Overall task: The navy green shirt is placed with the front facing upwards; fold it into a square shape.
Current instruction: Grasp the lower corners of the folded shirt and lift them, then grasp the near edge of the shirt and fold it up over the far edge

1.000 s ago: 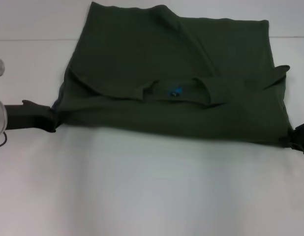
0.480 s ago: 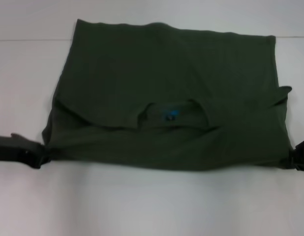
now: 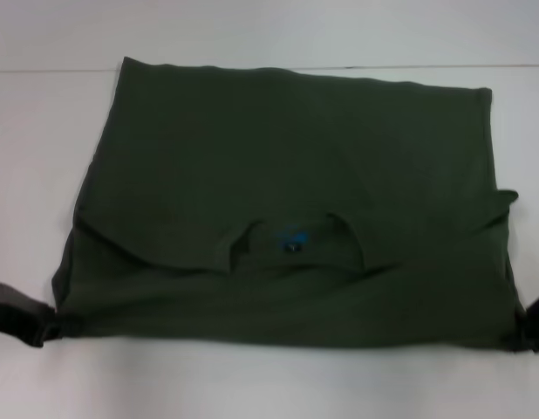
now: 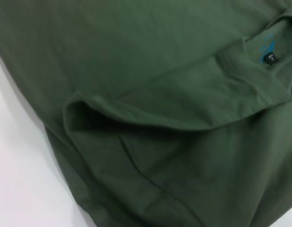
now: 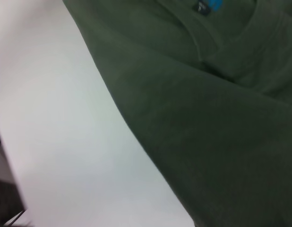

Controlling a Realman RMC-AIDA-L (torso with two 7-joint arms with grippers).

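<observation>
The navy green shirt (image 3: 287, 201) lies spread on the white table (image 3: 269, 384), collar and blue-marked neck label (image 3: 292, 243) toward the robot; it has slid nearer and lower than half a second ago, its far edge flatter. The left gripper (image 3: 44, 321) sits at the shirt's near-left corner and the right gripper (image 3: 529, 330) at its near-right corner, both drawn back; their fingers pinch the cloth. The left wrist view shows a sleeve fold (image 4: 136, 118) beside the collar.

Probably a lab or test room: little but a plain white table (image 3: 252, 384) shows.
</observation>
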